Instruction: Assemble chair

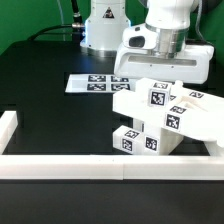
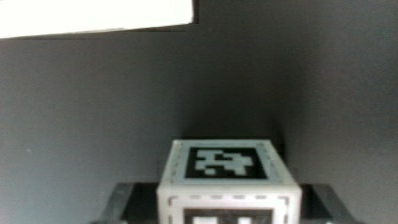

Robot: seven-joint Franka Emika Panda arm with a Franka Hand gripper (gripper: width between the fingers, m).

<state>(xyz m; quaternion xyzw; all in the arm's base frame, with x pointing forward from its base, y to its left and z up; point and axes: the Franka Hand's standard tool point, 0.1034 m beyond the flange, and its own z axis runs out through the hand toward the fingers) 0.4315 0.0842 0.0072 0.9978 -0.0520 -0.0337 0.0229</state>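
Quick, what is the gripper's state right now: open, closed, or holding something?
Gripper: closed on a tagged white chair part, one finger on each side of it.

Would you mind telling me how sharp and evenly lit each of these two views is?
Exterior view: even lighting, white chair parts nearly washed out against the black table, their tags still readable. Wrist view: soft and blurry overall, the tagged block fairly legible, a bright white piece overexposed at the frame edge, the dark surface fading unevenly.
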